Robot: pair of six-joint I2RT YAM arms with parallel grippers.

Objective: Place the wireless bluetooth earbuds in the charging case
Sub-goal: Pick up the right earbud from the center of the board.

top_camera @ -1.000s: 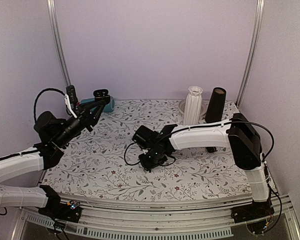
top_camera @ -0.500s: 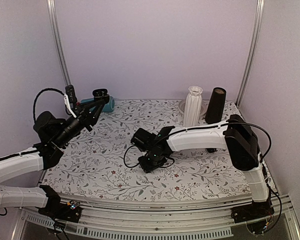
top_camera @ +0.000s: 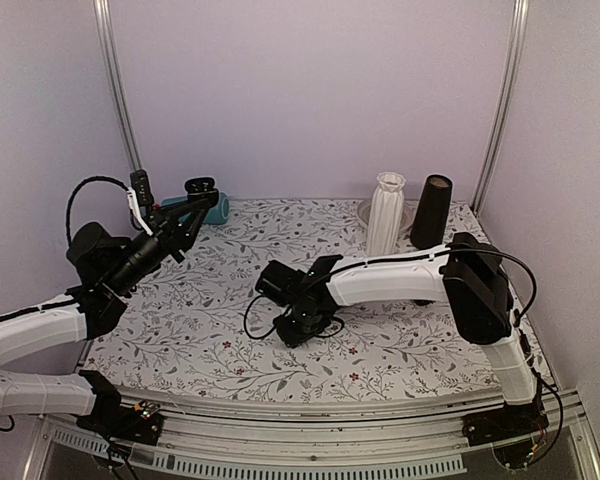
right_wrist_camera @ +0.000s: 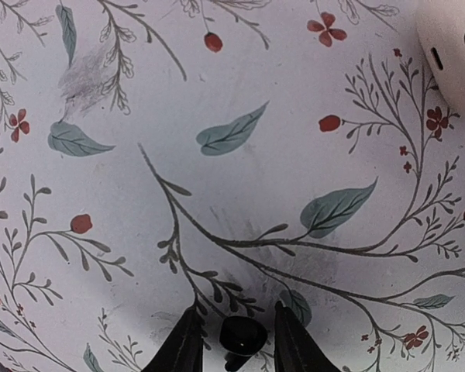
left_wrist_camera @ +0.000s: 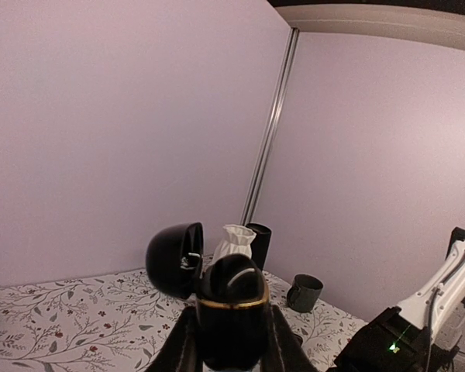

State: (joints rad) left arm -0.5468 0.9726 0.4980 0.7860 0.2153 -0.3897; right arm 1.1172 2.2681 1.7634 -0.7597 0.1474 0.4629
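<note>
One tiny black bean-shaped plastic earbud (right_wrist_camera: 242, 339) lies on the floral-printed tablecloth (right_wrist_camera: 240, 139), flanked by the right gripper (right_wrist_camera: 238, 310) – its fingers a little apart, with a gap showing on either side of the bud. At far left, high above the table, the left gripper (left_wrist_camera: 232, 333) pinches the small black rounded plastic charging case (left_wrist_camera: 232, 298), its lid (left_wrist_camera: 174, 260) hinged open. A ribbed white vase (top_camera: 386, 210) and a tall black cylinder (top_camera: 432, 210) stand at the back
</note>
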